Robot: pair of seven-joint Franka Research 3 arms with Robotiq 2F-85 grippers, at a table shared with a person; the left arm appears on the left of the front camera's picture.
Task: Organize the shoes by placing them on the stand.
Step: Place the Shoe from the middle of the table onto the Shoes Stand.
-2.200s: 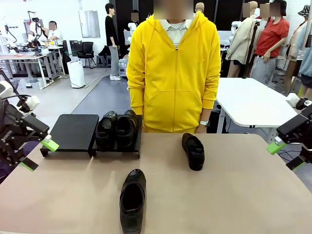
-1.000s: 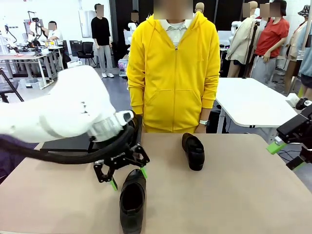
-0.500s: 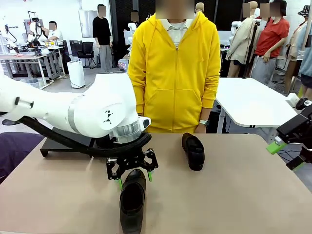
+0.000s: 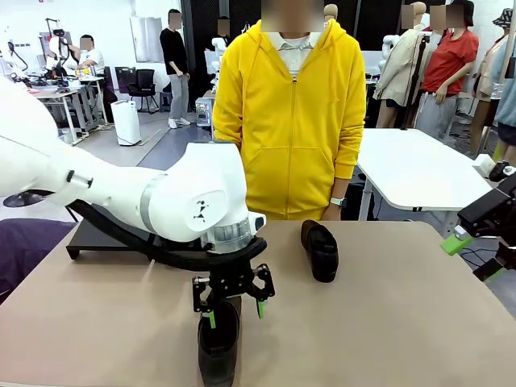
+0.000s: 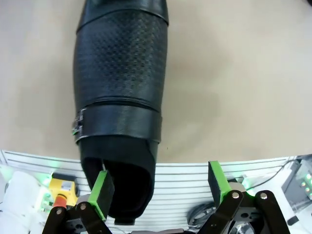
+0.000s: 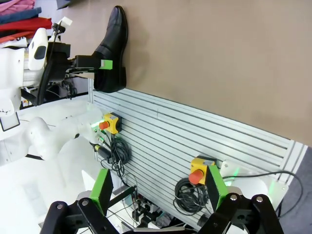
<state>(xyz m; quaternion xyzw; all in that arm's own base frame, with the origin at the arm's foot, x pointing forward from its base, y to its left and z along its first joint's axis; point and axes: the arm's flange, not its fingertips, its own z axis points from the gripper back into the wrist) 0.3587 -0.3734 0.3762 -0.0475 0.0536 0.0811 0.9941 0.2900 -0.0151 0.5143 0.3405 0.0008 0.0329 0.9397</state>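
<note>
A black loafer (image 4: 216, 348) lies near the table's front edge, toe pointing away from the robot's side. My left gripper (image 4: 235, 314) hangs open right over its far end, one green pad over the shoe and the other outside its right side. In the left wrist view the shoe (image 5: 119, 97) runs up the picture. Its opening sits at the left pad (image 5: 102, 191), the right pad is outside the shoe, and my left gripper (image 5: 160, 187) is not closed on it. A second loafer (image 4: 321, 250) lies in front of the person. The stand (image 4: 93, 235) shows at the left behind my arm. My right gripper (image 4: 472, 256) waits open at the right edge, holding nothing.
A person in a yellow hoodie (image 4: 290, 113) stands at the far side of the table. In the right wrist view my right gripper (image 6: 158, 185) hangs over the ribbed metal base (image 6: 195, 141) with yellow stop buttons (image 6: 109, 123). The near loafer (image 6: 112, 48) lies far off in that view.
My left arm has swung in from the left and come toward the front edge. Its gripper has dropped from near the stand to over the near loafer. The right arm has not moved.
</note>
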